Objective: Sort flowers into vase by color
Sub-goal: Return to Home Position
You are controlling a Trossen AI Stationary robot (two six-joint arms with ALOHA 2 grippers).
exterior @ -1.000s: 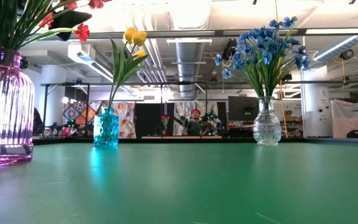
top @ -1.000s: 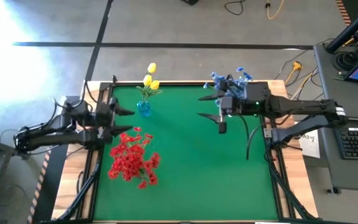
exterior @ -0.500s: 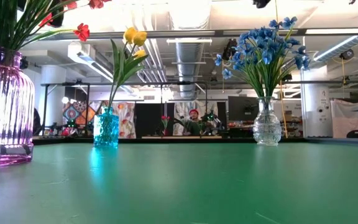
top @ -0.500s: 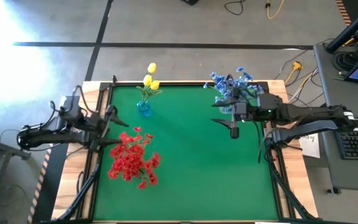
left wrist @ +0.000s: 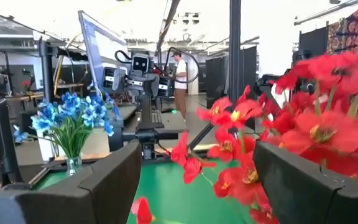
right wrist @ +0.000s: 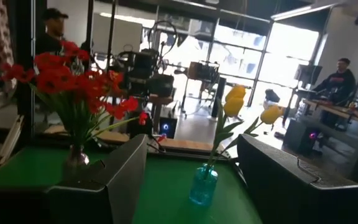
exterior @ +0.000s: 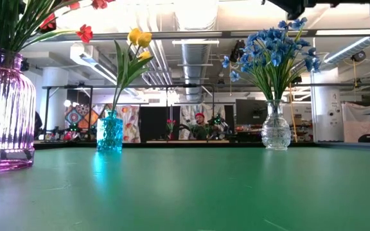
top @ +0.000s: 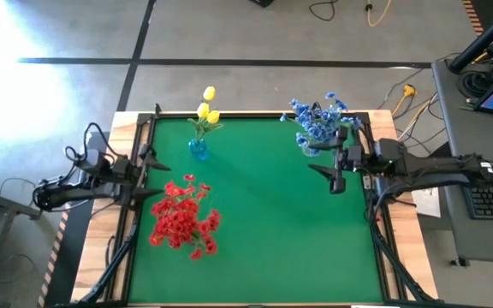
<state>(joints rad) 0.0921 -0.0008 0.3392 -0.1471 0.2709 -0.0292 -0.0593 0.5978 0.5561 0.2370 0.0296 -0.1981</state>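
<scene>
I look down on my green table (top: 268, 248), with 12 o'clock at its far edge. Red flowers (top: 182, 218) fill a purple vase (exterior: 5, 109) at 8 o'clock. Yellow flowers (top: 207, 107) stand in a blue vase (top: 198, 149) at 11 o'clock. Blue flowers (top: 317, 122) stand in a clear vase (exterior: 275, 126) at 1 o'clock. My left gripper (top: 151, 159) is at the 9 o'clock edge, claw wide and empty. My right gripper (top: 329, 176) is near 3 o'clock, claw wide and empty.
</scene>
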